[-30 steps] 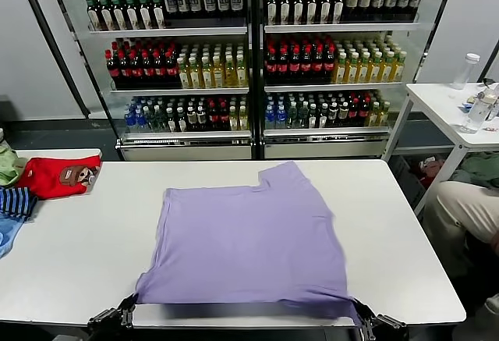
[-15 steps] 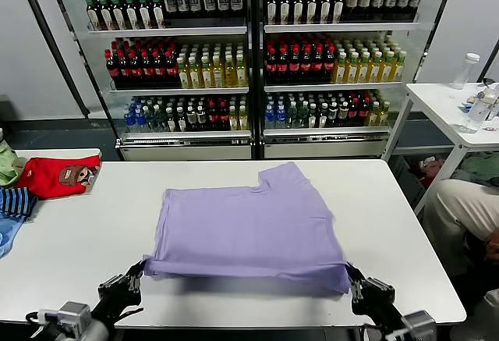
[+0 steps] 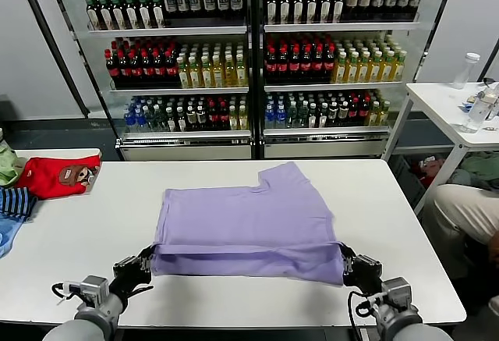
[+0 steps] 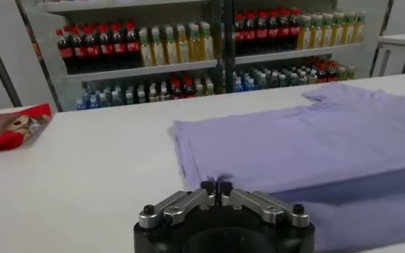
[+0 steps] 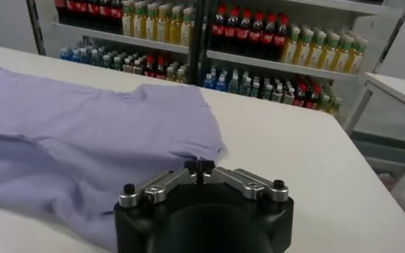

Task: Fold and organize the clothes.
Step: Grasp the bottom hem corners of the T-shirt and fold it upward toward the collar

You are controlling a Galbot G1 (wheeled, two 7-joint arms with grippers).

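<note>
Pinching the near hem at both corners, the two grippers carry a fold of the lavender T-shirt up over its own body on the white desk.

Starting at the left: the left gripper sits at the shirt's near-left corner, jaws shut, with the cloth edge touching their tips. In the left wrist view the jaws meet with no gap showing, and the purple fabric lies just beyond and to one side of them; whether a thin layer is caught between them cannot be told for certain, though the lifted hem suggests it.

Between the two sets of jaws the hem hangs in a soft, slightly sagging roll, its front edge raised off the desk. The rest of the shirt lies flat ahead of the jaws, one sleeve pointing away at the far side.

At the right, the right gripper holds the near-right corner, jaws likewise closed, cloth draped beside them in its wrist view.

As a judgement: the shirt is light, limp and thin, with no stiffness to hold a line. It will droop wherever unsupported and may slip from a shallow pinch. Corners and hem seams give the firmest hold, and both sides should travel evenly to keep the crease straight.
</note>
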